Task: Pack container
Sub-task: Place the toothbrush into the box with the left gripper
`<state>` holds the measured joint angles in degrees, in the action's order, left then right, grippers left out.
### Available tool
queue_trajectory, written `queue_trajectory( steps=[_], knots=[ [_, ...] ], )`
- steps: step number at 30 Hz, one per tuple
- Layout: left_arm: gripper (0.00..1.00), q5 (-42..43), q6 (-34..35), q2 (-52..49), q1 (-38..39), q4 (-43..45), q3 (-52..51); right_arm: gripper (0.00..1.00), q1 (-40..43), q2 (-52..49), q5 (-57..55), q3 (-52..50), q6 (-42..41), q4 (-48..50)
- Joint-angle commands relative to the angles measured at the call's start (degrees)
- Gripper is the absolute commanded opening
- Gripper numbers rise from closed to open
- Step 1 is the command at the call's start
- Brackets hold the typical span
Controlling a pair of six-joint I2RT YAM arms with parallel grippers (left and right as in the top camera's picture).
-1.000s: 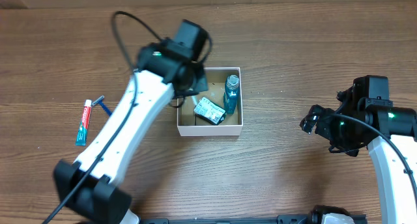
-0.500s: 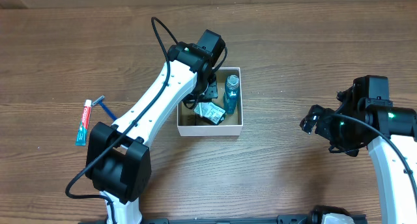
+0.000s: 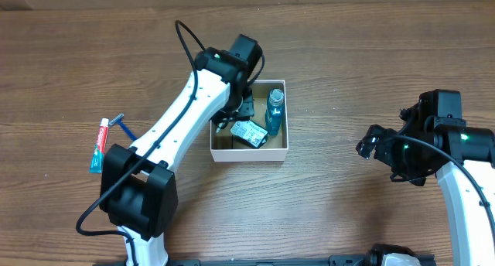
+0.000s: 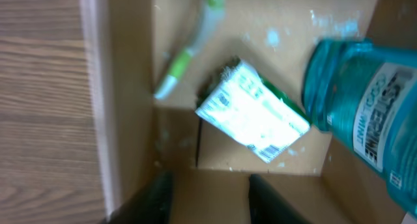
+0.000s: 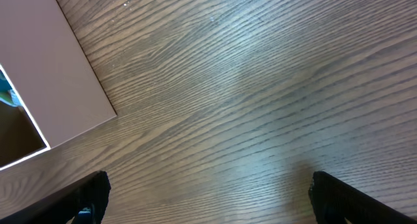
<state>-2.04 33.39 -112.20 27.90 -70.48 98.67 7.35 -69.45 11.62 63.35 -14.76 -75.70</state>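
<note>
The container is a small square box with white walls and a brown inside, at the table's middle. It holds a teal mouthwash bottle, a white-and-green packet and a green toothbrush. My left gripper hangs over the box's left part, open and empty. In the left wrist view my left gripper is well above the brown floor, near the box's left wall; the packet and bottle lie ahead of it. My right gripper is open and empty over bare wood, to the right of the box.
A red-and-white toothpaste tube and a blue razor lie on the wood at the left. The left arm stretches diagonally from the front left to the box.
The left arm has come down over the container. The right arm has not moved.
</note>
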Motion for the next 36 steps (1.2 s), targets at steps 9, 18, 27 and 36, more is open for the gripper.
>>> queue_trajectory(
  steps=[9,18,27,36],
  knots=[
    [0.66,-4.31,-15.78,-1.90,-2.75,3.87,8.39,1.00,-0.17,0.24,-0.20,-0.04,-0.07,0.20],
    [0.67,-3.87,-15.63,-9.55,-2.75,3.76,8.37,1.00,-0.17,0.24,-0.22,-0.04,-0.07,0.20],
    [0.59,-3.91,-15.63,-13.42,-2.75,6.03,8.37,1.00,-0.17,0.24,-0.22,-0.04,-0.04,0.22],
    [0.30,-4.07,-15.17,-13.42,-2.73,9.79,8.37,1.00,-0.17,0.24,-0.24,-0.04,-0.04,0.17]
  ],
)
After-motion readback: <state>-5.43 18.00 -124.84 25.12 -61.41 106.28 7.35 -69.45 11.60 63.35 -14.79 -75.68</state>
